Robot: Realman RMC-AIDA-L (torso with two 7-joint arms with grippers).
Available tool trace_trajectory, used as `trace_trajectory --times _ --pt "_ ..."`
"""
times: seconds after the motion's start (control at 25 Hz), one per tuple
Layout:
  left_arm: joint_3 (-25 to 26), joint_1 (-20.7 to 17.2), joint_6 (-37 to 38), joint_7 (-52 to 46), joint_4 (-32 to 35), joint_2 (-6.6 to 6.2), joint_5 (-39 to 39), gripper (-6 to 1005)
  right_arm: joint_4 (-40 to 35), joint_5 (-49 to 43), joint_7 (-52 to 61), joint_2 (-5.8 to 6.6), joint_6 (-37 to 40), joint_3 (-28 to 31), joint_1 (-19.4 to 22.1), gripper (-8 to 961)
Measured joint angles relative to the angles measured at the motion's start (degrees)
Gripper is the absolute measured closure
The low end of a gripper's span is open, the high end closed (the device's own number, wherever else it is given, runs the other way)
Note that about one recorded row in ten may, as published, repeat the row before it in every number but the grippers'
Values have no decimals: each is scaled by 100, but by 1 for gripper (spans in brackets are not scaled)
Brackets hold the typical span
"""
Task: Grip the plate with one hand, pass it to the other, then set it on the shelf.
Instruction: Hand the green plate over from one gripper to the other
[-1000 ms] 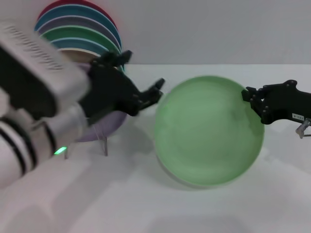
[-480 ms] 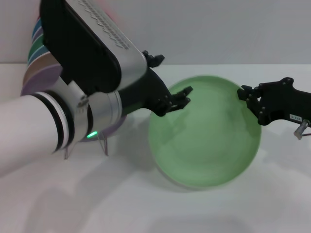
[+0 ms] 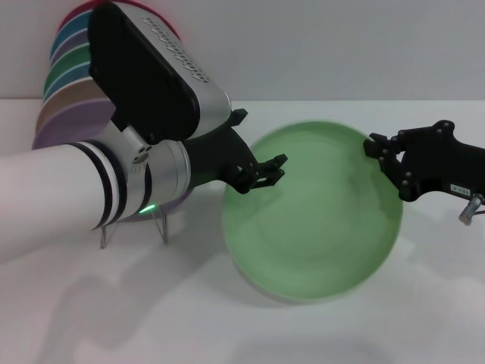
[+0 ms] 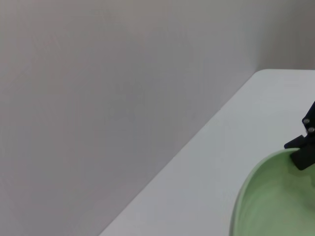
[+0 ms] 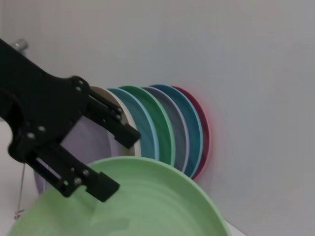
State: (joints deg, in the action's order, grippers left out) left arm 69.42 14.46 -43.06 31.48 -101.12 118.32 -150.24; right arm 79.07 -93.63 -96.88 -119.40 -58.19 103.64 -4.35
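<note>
The pale mint-green plate (image 3: 314, 216) hangs tilted above the table, facing my head camera. My right gripper (image 3: 383, 158) is shut on its right rim. My left gripper (image 3: 258, 145), on the thick white and silver arm with a green light, is open at the plate's upper left rim. In the right wrist view the left gripper (image 5: 119, 164) has its jaws apart, with the lower finger (image 5: 81, 179) over the plate (image 5: 147, 206) rim. The left wrist view shows the plate's edge (image 4: 266, 201) and a right finger (image 4: 304, 152).
The clear rack (image 3: 164, 226) stands at the left behind my left arm. It holds a lilac plate (image 3: 64, 125) in front and several coloured plates (image 5: 167, 123) upright behind it. A white wall runs along the back of the white table (image 3: 189, 318).
My left arm has swung down and in from the left, bringing its open gripper to the plate's left rim. My right gripper has carried the plate a little leftward toward it.
</note>
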Motion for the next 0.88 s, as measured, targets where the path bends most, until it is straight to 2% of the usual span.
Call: trace_trajectory --times 0.72,0.88 --pt "-15 195 -73 243 173 4 -5 375 -5 214 -177 15 -171 49 38 932" --pt "-23 195 -12 287 173 3 -5 512 -54 310 -193 16 -236 56 43 932"
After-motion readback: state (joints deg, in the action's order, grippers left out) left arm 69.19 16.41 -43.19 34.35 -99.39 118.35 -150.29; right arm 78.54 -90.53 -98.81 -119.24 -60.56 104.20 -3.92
